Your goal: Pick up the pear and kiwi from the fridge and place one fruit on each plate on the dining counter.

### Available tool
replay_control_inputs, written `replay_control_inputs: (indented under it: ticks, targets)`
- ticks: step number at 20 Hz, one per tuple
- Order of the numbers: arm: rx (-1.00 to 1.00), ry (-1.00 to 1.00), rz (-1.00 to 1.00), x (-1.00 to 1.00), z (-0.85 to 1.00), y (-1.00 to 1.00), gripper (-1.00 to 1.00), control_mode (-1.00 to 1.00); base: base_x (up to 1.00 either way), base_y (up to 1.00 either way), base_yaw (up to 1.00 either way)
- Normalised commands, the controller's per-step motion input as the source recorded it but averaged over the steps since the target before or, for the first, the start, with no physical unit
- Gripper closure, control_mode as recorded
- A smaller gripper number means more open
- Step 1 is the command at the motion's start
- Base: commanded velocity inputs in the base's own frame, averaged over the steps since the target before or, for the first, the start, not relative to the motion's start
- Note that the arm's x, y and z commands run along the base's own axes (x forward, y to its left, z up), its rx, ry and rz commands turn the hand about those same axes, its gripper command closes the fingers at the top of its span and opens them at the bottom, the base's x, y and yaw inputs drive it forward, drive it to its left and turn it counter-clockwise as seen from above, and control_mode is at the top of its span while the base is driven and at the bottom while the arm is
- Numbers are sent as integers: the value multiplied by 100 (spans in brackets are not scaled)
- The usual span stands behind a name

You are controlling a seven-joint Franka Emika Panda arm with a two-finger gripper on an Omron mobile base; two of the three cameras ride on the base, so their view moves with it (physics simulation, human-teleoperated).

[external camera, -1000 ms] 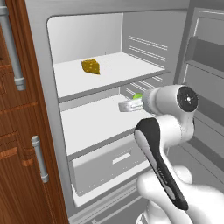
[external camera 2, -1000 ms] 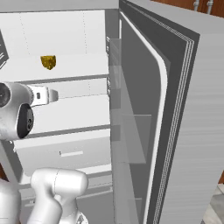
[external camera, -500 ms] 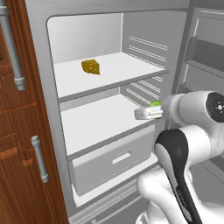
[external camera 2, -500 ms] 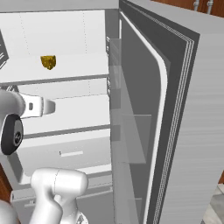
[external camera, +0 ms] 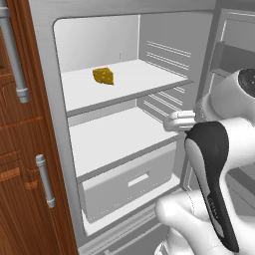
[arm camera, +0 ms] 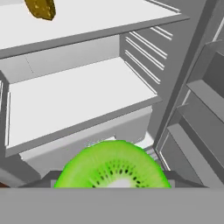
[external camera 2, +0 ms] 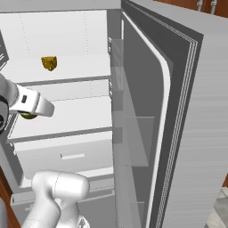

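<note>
— Where's the kiwi (arm camera: 113,165)?
— Right between the gripper (arm camera: 114,181) tips, cut face toward the lens, out in front of the fridge (external camera: 124,144) shelves.
— Jaws?
— Seemingly pinching it; contact itself hidden.

The kiwi (arm camera: 114,165) shows a bright green cut face with dark seeds, at 6 o'clock in the hand view. The fridge (external camera: 114,134) stands open, white inside.

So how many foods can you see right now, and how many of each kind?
Kiwi, held in the tool: 1
Cheese wedge on the top shelf of the fridge: 1
Total: 2
</note>
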Motion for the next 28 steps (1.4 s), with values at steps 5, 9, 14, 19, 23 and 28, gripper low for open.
replay_control_inputs:
  ticks: [5, 9, 14, 19, 23, 28]
  targets:
    - [-1, 2, -1, -17, -51, -15, 100, -100, 0, 0, 0]
    - [0, 0, 0, -24, -27, -8, 100, -100, 0, 0, 0]
    - [0, 0, 0, -27, -4, 0, 100, -100, 0, 0, 0]
    - [0, 0, 0, -1, 0, 0, 100, -100, 0, 0, 0]
    - [0, 0, 0, 0, 0, 0, 100, -100, 0, 0, 0]
    - [0, -5, 0, -28, 0, 0, 100, -100, 0, 0, 0]
